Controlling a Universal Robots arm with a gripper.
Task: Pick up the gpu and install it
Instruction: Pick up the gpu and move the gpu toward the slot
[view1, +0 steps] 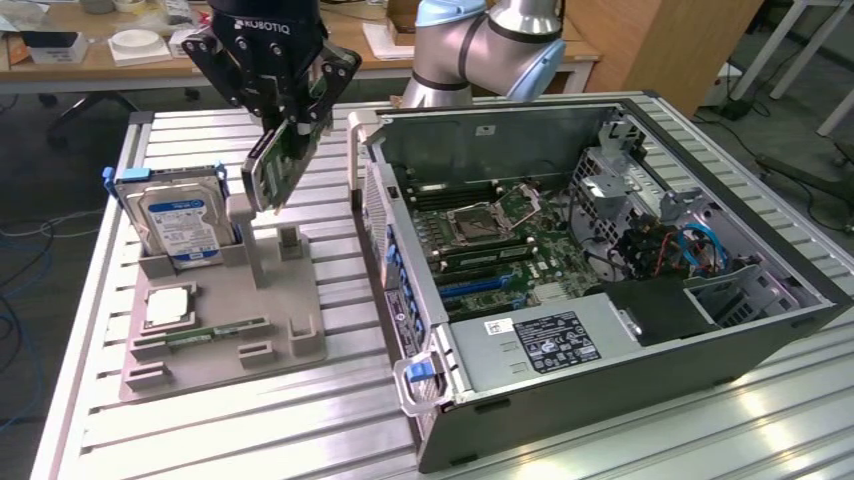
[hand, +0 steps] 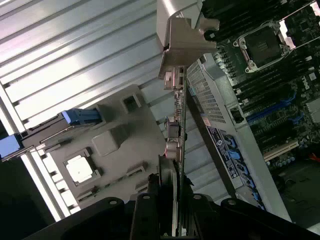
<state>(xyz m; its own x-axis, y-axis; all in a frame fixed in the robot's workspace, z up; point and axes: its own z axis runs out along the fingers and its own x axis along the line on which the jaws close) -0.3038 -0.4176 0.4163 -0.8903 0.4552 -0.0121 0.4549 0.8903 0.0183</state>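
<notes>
The gpu (view1: 274, 168) is a thin dark card hanging tilted above the grey stand (view1: 276, 245) it stood in, clear of the post. My gripper (view1: 288, 122) is shut on its upper edge. In the wrist view the gpu (hand: 179, 120) shows edge-on, with its pale metal bracket (hand: 176, 42) at the far end, and my gripper (hand: 172, 187) clamps the near end. The open computer case (view1: 747, 330) lies to the exterior view's right, its motherboard (view1: 514, 235) exposed with blue slots (view1: 474, 287).
On the grey fixture tray (view1: 287, 345) stand a hard drive with a blue-white label (view1: 180, 225), a silver processor chip (view1: 167, 305) and a narrow green memory stick (view1: 207, 330). The case's rear wall (view1: 394, 250) rises between tray and motherboard. A desk with clutter stands behind.
</notes>
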